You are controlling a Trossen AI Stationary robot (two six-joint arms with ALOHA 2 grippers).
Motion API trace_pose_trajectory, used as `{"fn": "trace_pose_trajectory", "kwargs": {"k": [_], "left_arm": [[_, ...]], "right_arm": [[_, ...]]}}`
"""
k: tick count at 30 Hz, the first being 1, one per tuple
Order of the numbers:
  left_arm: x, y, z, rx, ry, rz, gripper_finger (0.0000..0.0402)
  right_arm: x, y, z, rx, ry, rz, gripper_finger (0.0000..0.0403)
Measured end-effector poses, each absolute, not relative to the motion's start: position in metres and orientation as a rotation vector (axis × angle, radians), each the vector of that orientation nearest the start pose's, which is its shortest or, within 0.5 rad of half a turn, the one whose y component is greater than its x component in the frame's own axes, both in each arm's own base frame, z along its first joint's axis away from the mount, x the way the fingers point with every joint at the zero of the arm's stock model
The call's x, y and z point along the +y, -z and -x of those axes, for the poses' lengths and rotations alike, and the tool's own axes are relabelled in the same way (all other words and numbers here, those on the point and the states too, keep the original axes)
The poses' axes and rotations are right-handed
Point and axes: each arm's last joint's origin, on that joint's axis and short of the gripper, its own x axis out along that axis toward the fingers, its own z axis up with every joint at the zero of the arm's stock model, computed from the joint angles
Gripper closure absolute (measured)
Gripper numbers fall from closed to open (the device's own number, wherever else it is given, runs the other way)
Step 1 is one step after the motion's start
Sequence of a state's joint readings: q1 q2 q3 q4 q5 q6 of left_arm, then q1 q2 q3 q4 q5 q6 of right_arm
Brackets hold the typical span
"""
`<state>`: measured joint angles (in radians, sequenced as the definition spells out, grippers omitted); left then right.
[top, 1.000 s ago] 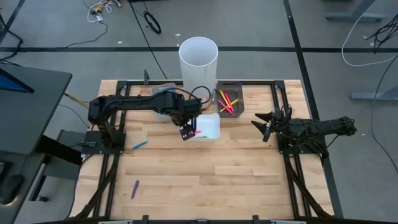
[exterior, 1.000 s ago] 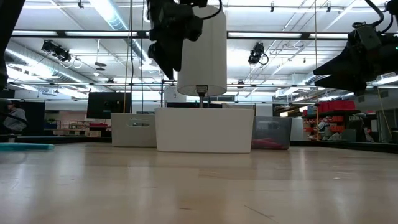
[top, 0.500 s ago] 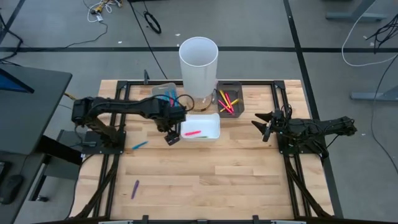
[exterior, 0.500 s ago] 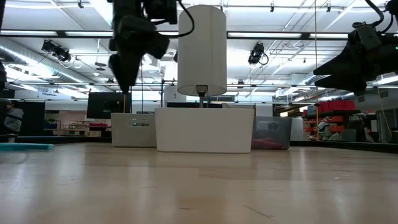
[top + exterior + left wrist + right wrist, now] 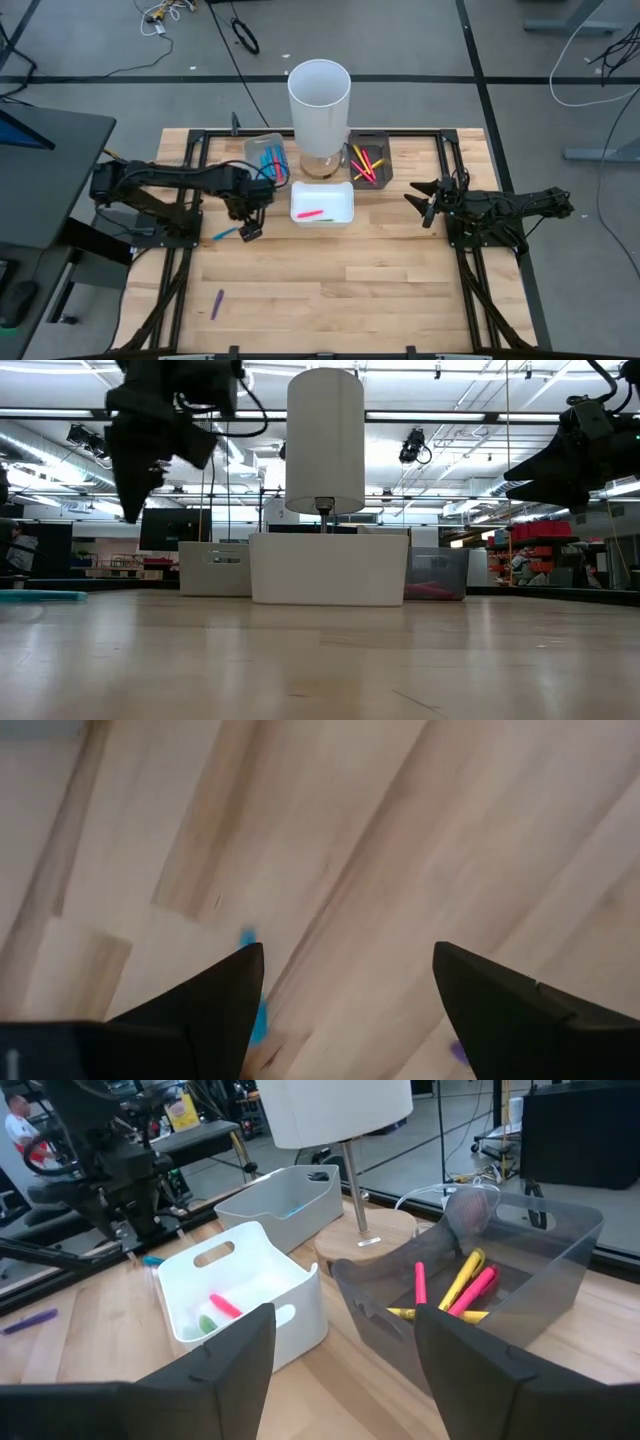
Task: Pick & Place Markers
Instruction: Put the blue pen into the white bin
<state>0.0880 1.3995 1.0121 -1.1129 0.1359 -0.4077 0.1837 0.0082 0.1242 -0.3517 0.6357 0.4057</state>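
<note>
My left gripper (image 5: 250, 230) (image 5: 347, 950) is open and hangs above the bare wood. A blue marker (image 5: 224, 233) (image 5: 248, 936) lies flat on the table just to its left. A purple marker (image 5: 217, 304) lies near the table's near-left corner. A pink marker (image 5: 310, 213) (image 5: 224, 1306) and a green one (image 5: 206, 1322) lie in the white tray (image 5: 343, 192). Blue markers (image 5: 268, 160) lie in the clear tray (image 5: 249, 146); yellow and red ones (image 5: 364, 164) (image 5: 462, 1283) lie in the dark tray (image 5: 385, 160). My right gripper (image 5: 424, 205) (image 5: 345, 1370) waits open at the right.
A tall white cylinder (image 5: 319, 93) (image 5: 325, 440) stands at the far edge between the clear and dark trays. A black frame (image 5: 185, 270) borders the table's left and right sides. Open wood (image 5: 340, 290) spreads across the table's near half.
My left gripper has swung from above the white tray toward the table's left and a little toward the near edge, ending beside the blue marker. The pink marker that showed at its fingers a second ago now lies in the white tray.
</note>
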Motion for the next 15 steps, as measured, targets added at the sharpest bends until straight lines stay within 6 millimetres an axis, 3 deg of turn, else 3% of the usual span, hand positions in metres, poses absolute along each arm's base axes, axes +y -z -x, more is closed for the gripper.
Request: {"fn": "trace_pose_trajectory", "kwargs": {"k": [8,15], "left_arm": [[0.013,-0.206,-0.189,1.556,-0.286,0.499,0.0103],[0.012,-0.193,-0.167,1.557,-0.266,0.436,0.0103]], "right_arm": [[-0.002,-0.172,-0.083,0.123,0.486,-0.302,0.016],[-0.002,-0.172,-0.083,0.124,0.486,-0.302,0.016]]}}
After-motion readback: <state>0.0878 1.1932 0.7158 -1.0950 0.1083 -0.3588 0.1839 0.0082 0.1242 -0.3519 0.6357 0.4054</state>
